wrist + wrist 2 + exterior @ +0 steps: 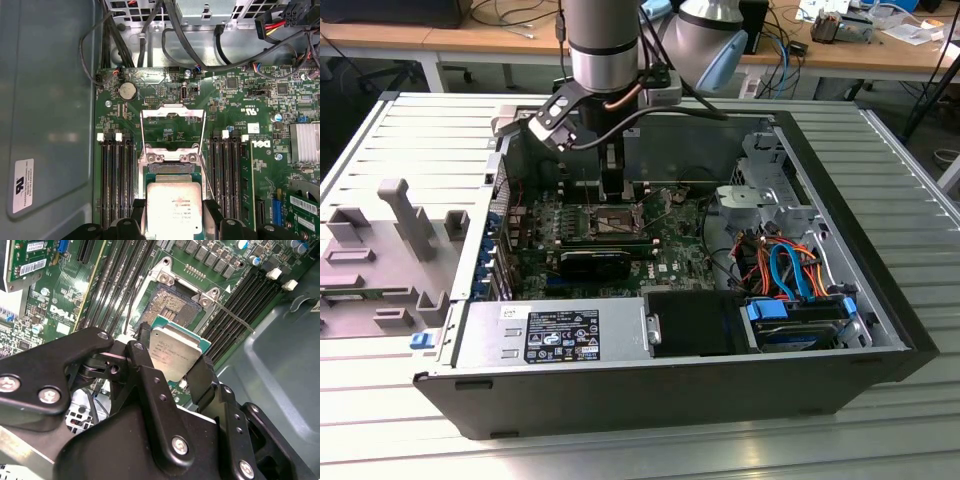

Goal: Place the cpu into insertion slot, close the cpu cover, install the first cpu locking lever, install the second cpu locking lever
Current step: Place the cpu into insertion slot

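Observation:
The cpu (178,353), a flat square chip with a silver-grey top, sits between the black fingers (202,376) of my gripper (172,360), which is shut on its two opposite edges. It hangs tilted just above the insertion slot (172,304), whose dark contact field lies uncovered. In the first wrist view the cpu (173,206) hides most of the insertion slot (172,167). The cpu cover (173,114) is swung open beyond the slot. Thin wire locking levers (208,172) stand loose beside the socket. In the exterior view my gripper (612,188) reaches down over the insertion slot (603,222).
Long black memory slots (115,175) flank the socket on both sides. A black card (592,262), a power supply (560,335), a drive cage with coloured cables (790,275) and the case walls (860,250) surround the board. A grey fixture (405,215) lies at the exterior view's left.

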### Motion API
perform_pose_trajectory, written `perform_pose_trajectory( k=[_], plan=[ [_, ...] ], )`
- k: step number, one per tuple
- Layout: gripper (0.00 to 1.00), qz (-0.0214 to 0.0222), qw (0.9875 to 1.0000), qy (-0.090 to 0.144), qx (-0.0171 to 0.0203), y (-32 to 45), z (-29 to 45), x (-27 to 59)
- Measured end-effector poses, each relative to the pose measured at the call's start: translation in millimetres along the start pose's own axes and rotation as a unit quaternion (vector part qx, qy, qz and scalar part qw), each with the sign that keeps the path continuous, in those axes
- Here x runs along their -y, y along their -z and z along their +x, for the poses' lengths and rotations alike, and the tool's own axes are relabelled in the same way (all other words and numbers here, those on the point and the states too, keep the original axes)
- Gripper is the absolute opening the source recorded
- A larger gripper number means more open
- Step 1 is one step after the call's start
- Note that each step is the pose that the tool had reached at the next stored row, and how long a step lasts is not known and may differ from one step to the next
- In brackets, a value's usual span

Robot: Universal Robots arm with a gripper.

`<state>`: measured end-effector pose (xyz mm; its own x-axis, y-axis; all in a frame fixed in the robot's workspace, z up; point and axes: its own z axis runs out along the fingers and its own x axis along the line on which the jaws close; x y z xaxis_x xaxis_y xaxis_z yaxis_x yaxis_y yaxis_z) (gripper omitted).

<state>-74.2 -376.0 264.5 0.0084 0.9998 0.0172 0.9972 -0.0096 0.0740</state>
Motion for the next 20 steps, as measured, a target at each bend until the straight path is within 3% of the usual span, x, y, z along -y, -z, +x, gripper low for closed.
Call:
perform_pose_trajectory(
  k=[20],
  plan=[
    [0.54,0.0000,1.0000,0.000,0.0000,-2.7,-0.1,4.0]
  ],
)
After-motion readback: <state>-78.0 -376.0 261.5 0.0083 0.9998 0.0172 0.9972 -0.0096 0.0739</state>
